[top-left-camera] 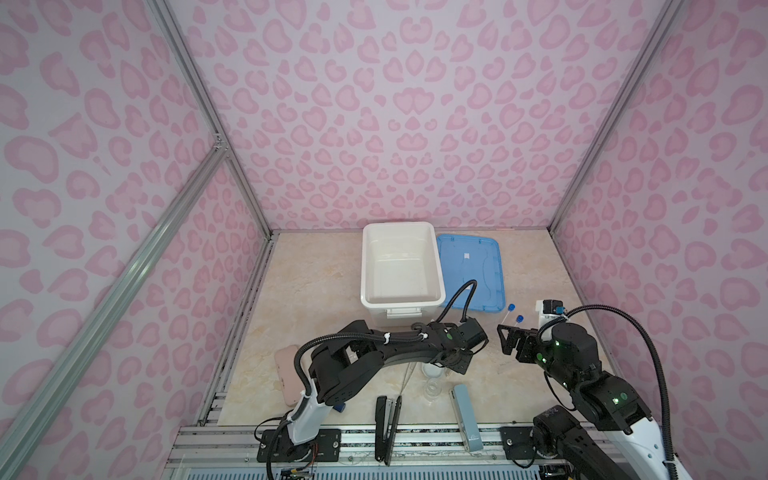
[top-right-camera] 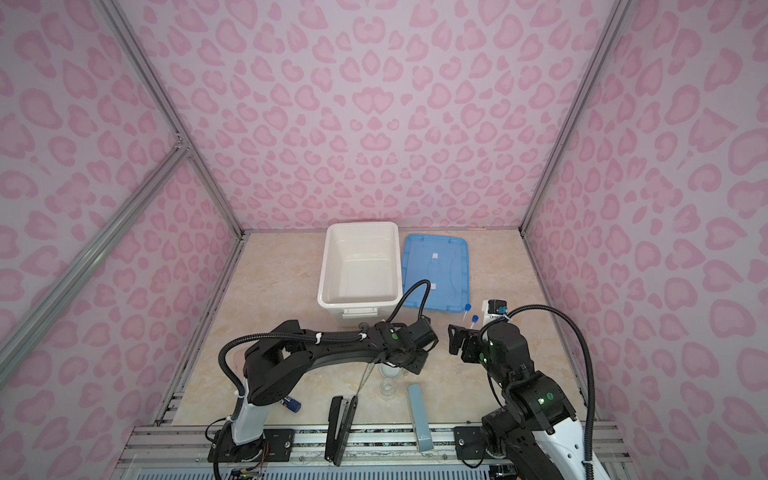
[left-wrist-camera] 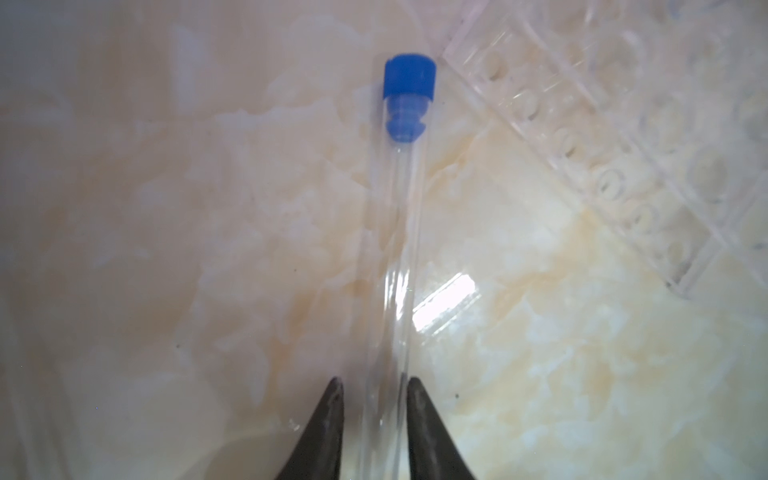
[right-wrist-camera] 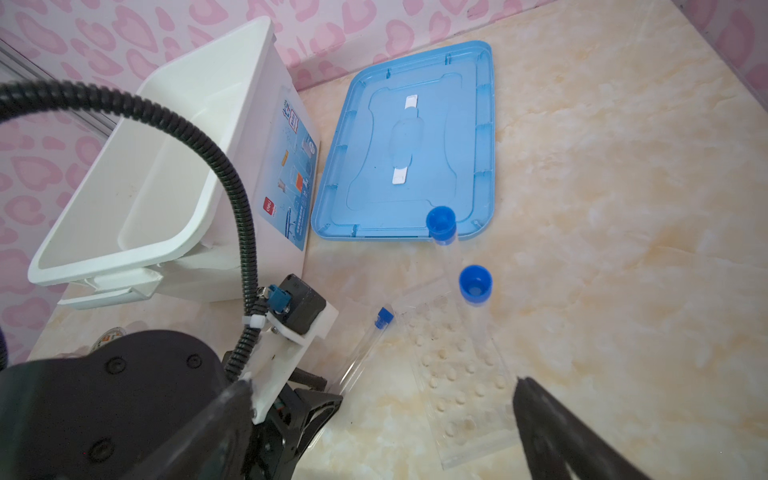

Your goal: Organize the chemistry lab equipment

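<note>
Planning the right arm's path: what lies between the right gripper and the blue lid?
Two upright blue-capped tubes and the clear rack, seen in the right wrist view.

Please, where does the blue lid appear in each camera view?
Top view: blue lid lies flat on the table, right of the white bin.
Top view: same place, right of the bin.
Left wrist: not in it.
Right wrist: upper middle, beside the bin.
Shared landmark: the white bin.

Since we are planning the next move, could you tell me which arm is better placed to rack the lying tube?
Left: its gripper already straddles the clear blue-capped tube; the right gripper stands open, empty.
</note>
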Robot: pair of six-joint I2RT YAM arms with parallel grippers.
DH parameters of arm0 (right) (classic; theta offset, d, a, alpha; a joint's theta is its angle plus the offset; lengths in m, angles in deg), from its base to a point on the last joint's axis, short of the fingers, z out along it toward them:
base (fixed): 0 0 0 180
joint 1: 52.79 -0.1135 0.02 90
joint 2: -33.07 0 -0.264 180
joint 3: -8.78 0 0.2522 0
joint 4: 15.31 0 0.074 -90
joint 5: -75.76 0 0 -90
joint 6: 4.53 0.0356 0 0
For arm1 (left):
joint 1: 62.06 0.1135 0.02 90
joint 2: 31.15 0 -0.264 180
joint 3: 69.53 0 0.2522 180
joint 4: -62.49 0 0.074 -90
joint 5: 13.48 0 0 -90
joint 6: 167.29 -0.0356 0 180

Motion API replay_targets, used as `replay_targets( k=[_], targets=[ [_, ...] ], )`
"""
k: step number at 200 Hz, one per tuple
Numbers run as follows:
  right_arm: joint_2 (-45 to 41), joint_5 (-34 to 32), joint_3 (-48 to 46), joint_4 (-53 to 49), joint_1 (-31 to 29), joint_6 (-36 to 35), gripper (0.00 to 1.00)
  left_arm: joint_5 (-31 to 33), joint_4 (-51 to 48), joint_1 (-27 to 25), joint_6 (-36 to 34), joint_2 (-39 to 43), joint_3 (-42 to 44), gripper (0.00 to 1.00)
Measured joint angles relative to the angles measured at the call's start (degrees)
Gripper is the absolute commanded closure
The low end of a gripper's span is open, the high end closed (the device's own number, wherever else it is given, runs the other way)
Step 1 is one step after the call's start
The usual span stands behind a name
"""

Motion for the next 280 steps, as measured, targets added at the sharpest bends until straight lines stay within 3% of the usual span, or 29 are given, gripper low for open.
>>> replay_targets(
  k=[54, 142, 199, 280],
  targets=[
    [0.22, -0.02, 0.00, 0.00, 0.00, 0.00, 0.02, -0.44, -0.02, 0.70, -0.17, -0.90, -1.20, 0.84],
    [0.37, 1.05, 1.09, 0.00, 0.28, 1.18, 0.02, -0.15, 0.50, 1.68, -0.68, 2.23, 1.31, 0.86],
    [3.52, 6.43, 9.84, -0.55, 2.54, 4.50, 0.07, 0.22, 10.34, 2.05, -5.46, 15.21, 7.82, 0.86],
    [13.16, 21.79, 12.74, 2.91, 3.78, 7.43, 0.15, -0.94, 29.77, 2.23, -11.82, 30.75, 24.52, 0.86]
  ],
)
